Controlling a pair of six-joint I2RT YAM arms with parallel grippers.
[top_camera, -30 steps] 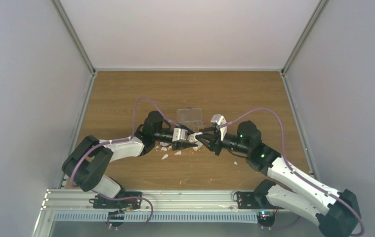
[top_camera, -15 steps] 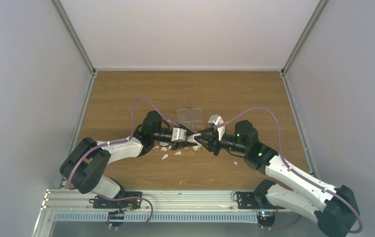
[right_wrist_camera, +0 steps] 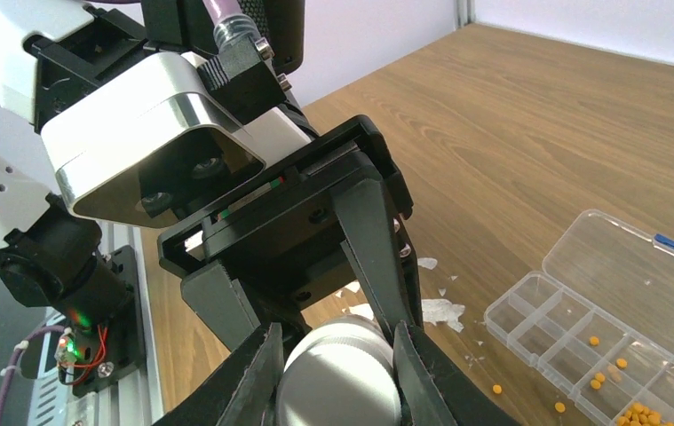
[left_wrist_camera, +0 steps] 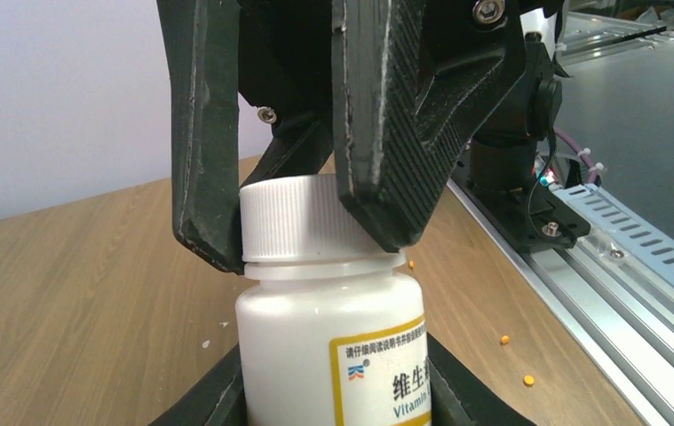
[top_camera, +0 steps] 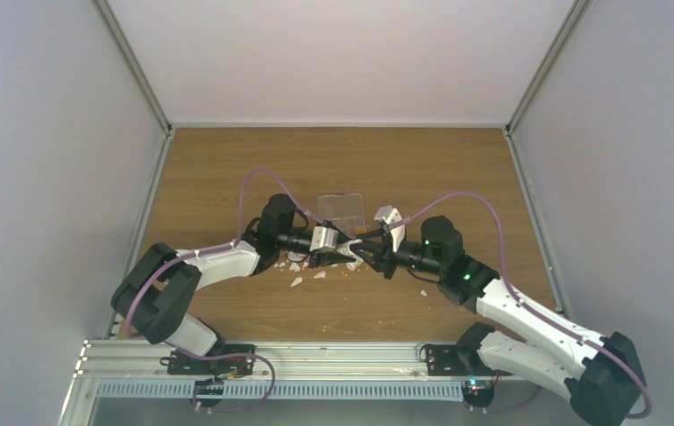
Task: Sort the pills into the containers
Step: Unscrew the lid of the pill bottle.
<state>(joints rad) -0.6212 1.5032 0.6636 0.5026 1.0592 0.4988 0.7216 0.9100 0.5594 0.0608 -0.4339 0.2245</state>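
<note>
A white vial (left_wrist_camera: 315, 346) with a ribbed cap (left_wrist_camera: 302, 222) is held above the table between both arms. My left gripper (left_wrist_camera: 333, 395) is shut on the vial's body, its fingers (left_wrist_camera: 218, 395) pressed to both sides. My right gripper (right_wrist_camera: 342, 373) is shut on the cap (right_wrist_camera: 342, 377). In the top view the two grippers meet at the vial (top_camera: 351, 251). The clear organiser box (right_wrist_camera: 537, 297) lies open beyond them, with orange pills (right_wrist_camera: 639, 413) in more than one compartment. Loose pills (left_wrist_camera: 528, 380) dot the wood.
White flakes (right_wrist_camera: 440, 311) lie on the table under the grippers and to their left (top_camera: 297, 281). The aluminium rail (left_wrist_camera: 635, 257) runs along the near edge. Grey walls enclose the table on three sides.
My left jaws have closed in on the vial's body. Both arms have shifted slightly, and the right grip on the cap is unchanged.
</note>
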